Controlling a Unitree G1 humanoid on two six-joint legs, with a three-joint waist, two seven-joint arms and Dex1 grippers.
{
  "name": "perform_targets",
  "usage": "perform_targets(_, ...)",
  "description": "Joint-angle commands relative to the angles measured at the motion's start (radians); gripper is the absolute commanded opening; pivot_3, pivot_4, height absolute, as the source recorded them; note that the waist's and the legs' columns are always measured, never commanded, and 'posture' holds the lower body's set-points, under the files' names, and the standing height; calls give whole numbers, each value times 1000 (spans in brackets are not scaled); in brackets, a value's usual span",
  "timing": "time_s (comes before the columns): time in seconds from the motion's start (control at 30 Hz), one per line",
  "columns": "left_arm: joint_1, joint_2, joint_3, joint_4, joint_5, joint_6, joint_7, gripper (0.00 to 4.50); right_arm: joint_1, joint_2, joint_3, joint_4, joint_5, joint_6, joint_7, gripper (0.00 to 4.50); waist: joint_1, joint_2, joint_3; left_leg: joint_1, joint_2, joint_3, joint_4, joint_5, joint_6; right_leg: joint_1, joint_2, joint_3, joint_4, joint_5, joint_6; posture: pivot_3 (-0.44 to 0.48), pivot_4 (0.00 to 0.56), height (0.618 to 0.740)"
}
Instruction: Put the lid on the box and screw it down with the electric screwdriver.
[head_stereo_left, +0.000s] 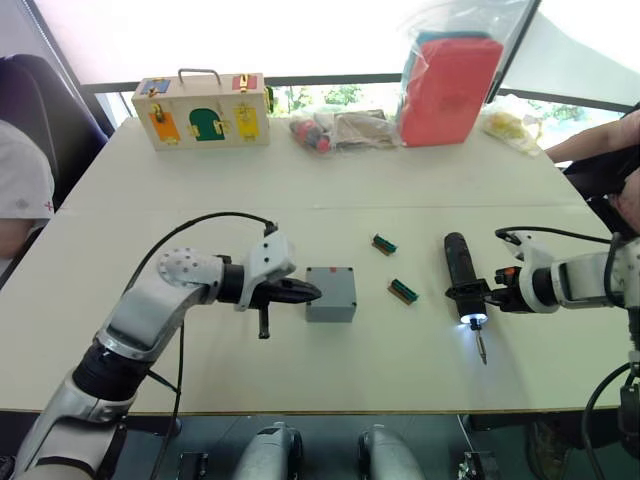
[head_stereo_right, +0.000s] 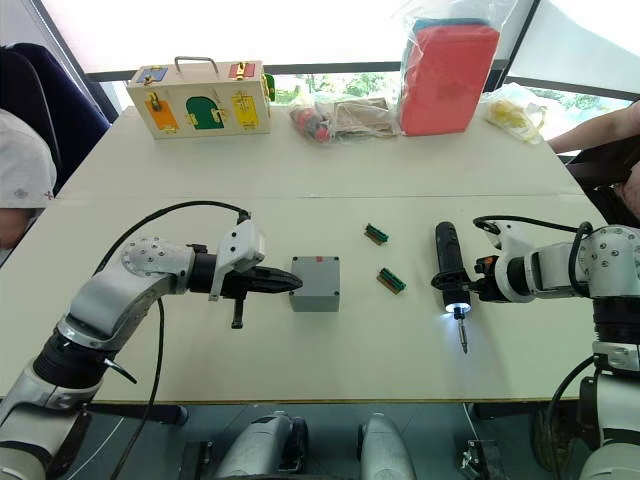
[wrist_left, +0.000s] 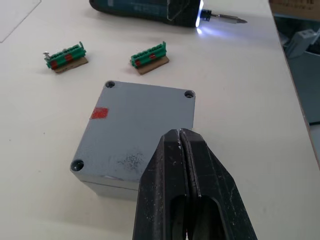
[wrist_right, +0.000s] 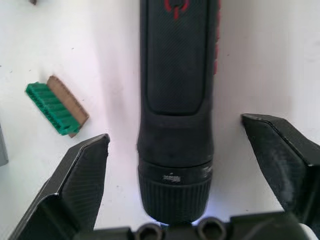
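While the lid (wrist_left: 137, 132) sits squarely on the box (head_stereo_left: 331, 308), closing it, you have the assembly resting on the cream table (head_stereo_left: 330, 200) near the front edge, a little left of centre. On the lid's top face you can see a small red mark and screw holes at three visible corners; whether screws are seated in them cannot be told.

Your left gripper (head_stereo_left: 312, 292) has its two black fingers pressed together, holding nothing, with the tips at the box's left side over the near edge of the lid; contact cannot be confirmed.

Right of the box, well apart from it, the electric screwdriver (head_stereo_left: 462, 277) lies flat on the table, its bit pointing toward the front edge and a white light glowing at the tip. Your right gripper (wrist_right: 176, 165) is spread wide, one finger on each side of the screwdriver's body near the collar, with a gap to the tool on both sides.

Between box and screwdriver you will note two small green terminal blocks, one nearer the front (head_stereo_left: 403, 291) and one farther back (head_stereo_left: 384, 244).

Along the far edge stand a wooden latch box (head_stereo_left: 203, 110) with coloured doors, a red case in a clear bag (head_stereo_left: 448, 88), and other bagged items (head_stereo_left: 335, 130). A person's arm (head_stereo_left: 590, 140) shows at the far right.
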Motion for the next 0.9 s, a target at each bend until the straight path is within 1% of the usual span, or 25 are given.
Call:
perform_targets(0.03,-91,20,154,105,-45,-1,31,0,-54,-20,-27,-141,-62,-216,183,4454,-3,0,0,0,0,0,0,0,0,0,0,0,0,0,0,0,150,740)
perform_targets(0.13,-100,63,173,181,-16,-30,16,0,-47,-10,-18,-302,-86,-411,388,4454,-8,0,0,1,1,0,0,0,0,0,4,0,0,0,1,0,150,740)
perform_targets(0.17,-93,75,166,197,-1,-44,9,0,-37,10,-16,-362,-88,-463,426,4454,-7,0,0,1,2,0,0,-1,1,0,5,0,0,0,1,0,150,740)
perform_targets(0.23,-64,82,146,200,20,-78,3,0,-23,75,-4,-464,-81,-504,417,4454,-5,0,0,1,2,0,0,-1,1,0,5,0,0,0,2,0,150,740)
perform_targets(0.27,-52,79,143,196,14,-78,-3,0,-13,91,23,-506,-100,-515,410,4454,-4,0,0,1,3,0,0,-1,1,0,5,0,0,0,2,0,150,740)
perform_targets(0.33,-19,61,133,166,-16,-45,-11,0,55,50,169,-613,-241,-587,447,4454,1,-1,0,1,3,0,0,-1,1,0,4,1,0,0,2,0,150,740)
perform_targets(0.37,-7,56,122,156,-14,-39,-12,0,87,32,221,-645,-291,-615,468,4454,7,-1,1,1,2,-1,1,-1,1,0,3,0,1,0,1,0,150,740)
perform_targets(0.43,21,59,68,150,40,-59,-6,0,148,41,258,-661,-317,-634,482,4454,20,-1,1,0,1,-1,2,-1,0,1,1,0,0,0,1,0,150,740)
perform_targets(0.5,44,66,11,156,102,-100,-2,0,191,37,292,-670,-356,-660,510,4454,23,-1,1,0,-1,-1,3,-1,1,1,-2,0,-1,0,-1,0,150,740)
perform_targets(0.63,38,8,6,178,73,-92,-9,0,220,49,329,-656,-410,-692,548,4454,22,-1,1,0,-2,-1,3,-1,1,1,-3,1,-1,-1,-3,0,150,740)
perform_targets(0.77,24,-9,-46,204,122,-129,-30,0,226,60,380,-651,-443,-692,599,4454,19,-1,1,0,-1,-1,1,-1,0,0,-3,0,-1,0,-3,0,150,740)
perform_targets(0.9,-7,-40,-65,248,146,-163,-38,0,232,70,408,-676,-442,-668,639,4454,20,-1,1,0,-1,-1,1,-1,0,0,-3,0,-1,0,-3,0,150,740)
